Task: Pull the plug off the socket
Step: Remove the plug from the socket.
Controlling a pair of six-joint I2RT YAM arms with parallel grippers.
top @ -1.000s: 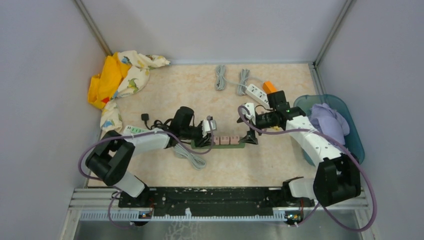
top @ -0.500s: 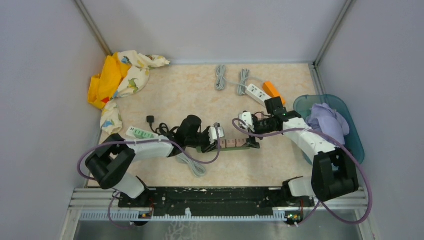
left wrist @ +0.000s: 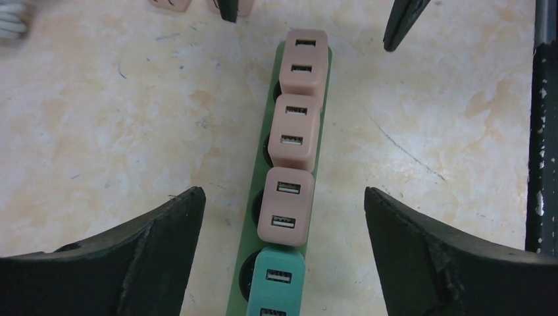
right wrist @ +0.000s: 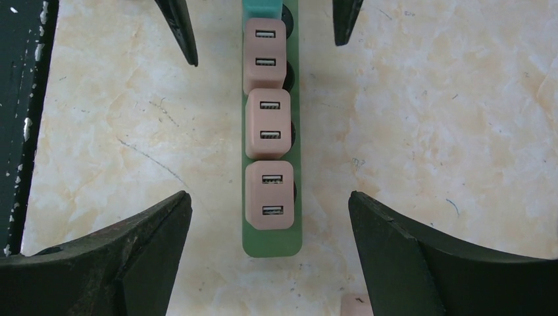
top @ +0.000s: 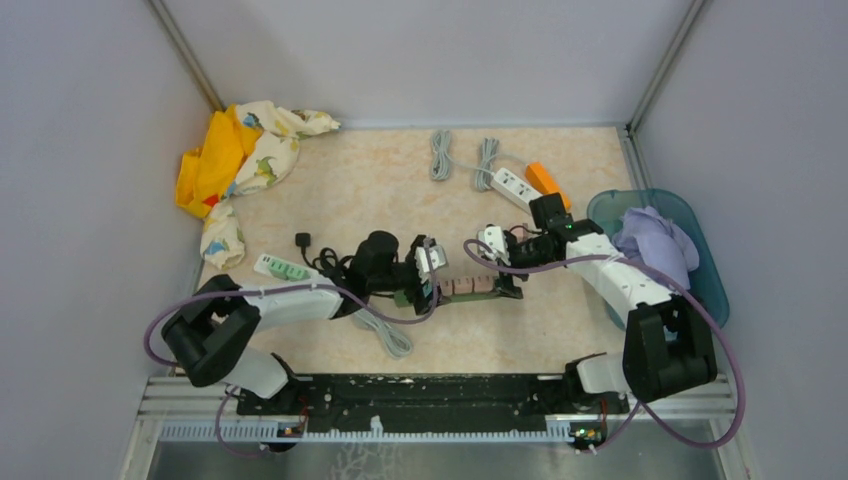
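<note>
A green socket strip (top: 512, 291) lies across the middle of the table. Three pink plugs (top: 463, 286) and one teal plug (left wrist: 279, 280) sit in it. In the left wrist view the strip (left wrist: 234, 301) runs between my left gripper's fingers. My left gripper (top: 426, 272) (left wrist: 281, 194) is open wide astride the teal end and holds nothing. My right gripper (top: 500, 262) (right wrist: 270, 195) is open astride the other end (right wrist: 271, 242), its fingers on either side of the last pink plug (right wrist: 269, 194), clear of it. Both sets of fingers face each other along the strip.
A small pink block (right wrist: 355, 306) lies loose by the strip's end. Behind are a white power strip (top: 512, 185), an orange item (top: 540, 177) and coiled grey cables (top: 440, 155). A teal bin (top: 700, 290) with lavender cloth stands right. Patterned fabric (top: 240, 155) lies far left.
My left gripper has gone from shut to wide open over the strip. Earlier in the second, the strip and both grippers shifted to the right; the right gripper stayed open.
</note>
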